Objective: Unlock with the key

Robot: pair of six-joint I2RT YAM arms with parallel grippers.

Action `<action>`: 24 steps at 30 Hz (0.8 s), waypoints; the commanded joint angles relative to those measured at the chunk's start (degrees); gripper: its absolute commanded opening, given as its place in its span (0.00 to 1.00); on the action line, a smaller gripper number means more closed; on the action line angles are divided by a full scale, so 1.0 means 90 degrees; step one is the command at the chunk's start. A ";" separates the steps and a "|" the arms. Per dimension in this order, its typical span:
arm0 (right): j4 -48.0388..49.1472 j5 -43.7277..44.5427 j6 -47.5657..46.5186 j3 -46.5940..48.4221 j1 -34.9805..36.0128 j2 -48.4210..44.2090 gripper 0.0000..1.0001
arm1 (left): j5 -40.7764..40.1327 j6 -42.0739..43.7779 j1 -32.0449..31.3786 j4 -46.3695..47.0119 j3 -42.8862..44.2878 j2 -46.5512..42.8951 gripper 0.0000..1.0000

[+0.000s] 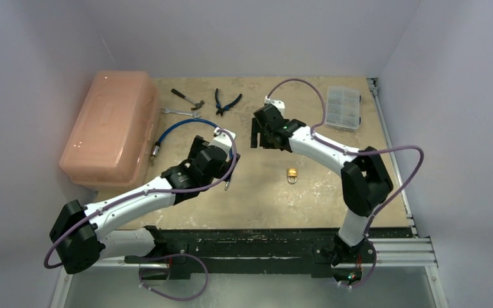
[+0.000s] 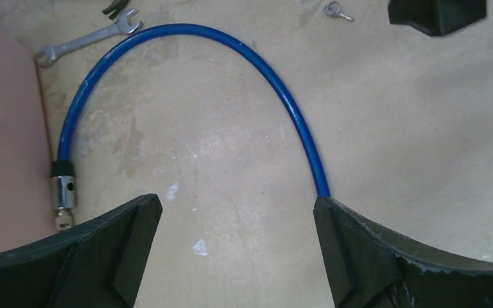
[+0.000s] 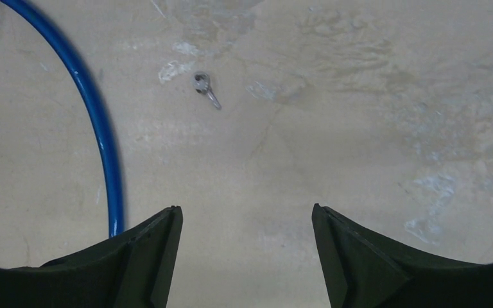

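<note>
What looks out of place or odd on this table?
Nothing is spilled or broken. The key lies loose on the table, apart from the brass padlock. The tabletop is only stained.

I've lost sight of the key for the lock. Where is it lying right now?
In the right wrist view, the key lies flat on the table, ahead of the open right gripper and just right of the blue cable.
</note>
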 commanded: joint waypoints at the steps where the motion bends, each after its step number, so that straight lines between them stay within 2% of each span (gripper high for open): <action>1: -0.0251 -0.0290 0.0010 0.0954 -0.0035 0.0620 0.79 | -0.0027 0.1061 0.0074 -0.0217 0.0184 -0.0129 0.99; 4: -0.0292 -0.0378 -0.0048 0.1368 -0.0036 0.1119 0.73 | -0.0279 0.0989 0.0173 0.0125 -0.0210 -0.0243 0.98; 11: -0.0583 -0.0374 -0.0181 0.2455 -0.0036 0.2117 0.64 | -0.0299 0.0964 0.0376 0.0028 -0.0199 -0.0372 0.97; 18: -0.0737 -0.0147 -0.0401 0.3048 -0.0035 0.2729 0.51 | -0.0228 0.1024 0.0394 -0.0088 -0.0204 -0.0218 0.96; 24: -0.0887 0.0001 -0.0438 0.3375 -0.0099 0.3071 0.50 | -0.0167 0.1026 0.0408 -0.0081 -0.0223 -0.0252 0.96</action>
